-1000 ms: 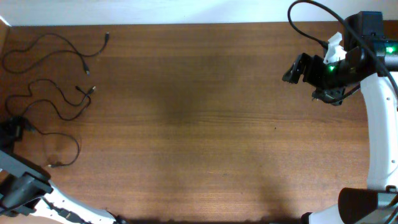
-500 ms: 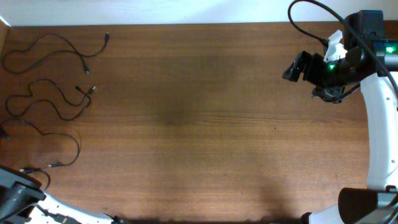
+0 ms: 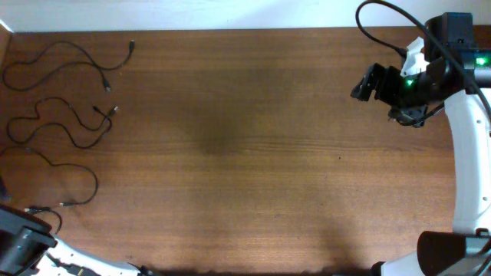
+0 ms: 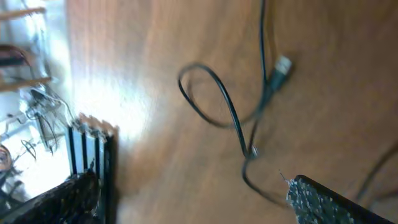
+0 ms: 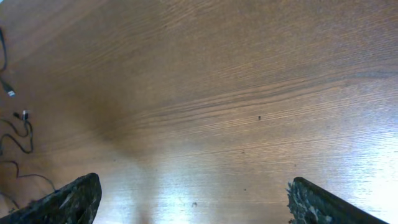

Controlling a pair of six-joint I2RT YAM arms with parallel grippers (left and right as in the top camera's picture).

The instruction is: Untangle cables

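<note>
A brown wooden table (image 3: 253,153) borders a white strip (image 3: 192,14) along its far edge.

No legible text, label, brand, number or sign in any view. Cables (image 3: 74,126) near left edge: plug ends too small for markings. Left wrist view blurred, unreadable.

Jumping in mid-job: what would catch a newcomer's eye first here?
The three thin black cables, spread out as wavy strands along the left edge of the table. Then the right gripper, open, held above the far right corner, well away from them.
</note>
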